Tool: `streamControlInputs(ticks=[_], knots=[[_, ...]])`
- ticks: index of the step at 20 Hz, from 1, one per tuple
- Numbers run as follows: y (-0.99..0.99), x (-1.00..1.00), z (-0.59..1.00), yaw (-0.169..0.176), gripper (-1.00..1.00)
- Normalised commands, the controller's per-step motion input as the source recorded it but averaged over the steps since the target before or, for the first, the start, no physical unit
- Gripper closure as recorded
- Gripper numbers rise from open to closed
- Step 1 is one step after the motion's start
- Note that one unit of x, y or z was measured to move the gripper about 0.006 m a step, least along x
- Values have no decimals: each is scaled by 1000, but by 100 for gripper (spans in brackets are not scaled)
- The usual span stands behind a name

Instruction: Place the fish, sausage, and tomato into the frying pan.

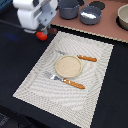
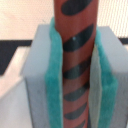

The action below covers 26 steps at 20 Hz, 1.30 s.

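Note:
In the wrist view my gripper (image 2: 75, 80) is shut on the sausage (image 2: 75, 35), a reddish-brown stick with dark stripes held upright between the green pads (image 2: 52, 75). In the exterior view the gripper (image 1: 41, 27) hangs at the far left, just above the red tomato (image 1: 41, 36), which lies on the dark surface beside the placemat. The blue-grey frying pan (image 1: 90, 15) sits on the wooden board at the back, well to the exterior view's right of the gripper. The fish is not in view.
A grey pot (image 1: 68, 9) stands left of the pan, with a dark lid (image 1: 98, 4) behind. A bowl (image 1: 123, 17) sits at the far right. On the striped placemat (image 1: 35, 82) are a tan plate (image 1: 67, 66), a knife (image 1: 87, 58) and a fork (image 1: 67, 81).

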Motion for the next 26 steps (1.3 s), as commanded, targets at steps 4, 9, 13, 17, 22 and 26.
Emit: streamControlInputs(ticks=[4,9,13,17,22,26], knots=[[803,826,956,0,100],[766,724,610,0,100],[745,706,337,0,100],[758,693,36,0,100],[776,694,0,0,100],[784,674,-1,0,100]])
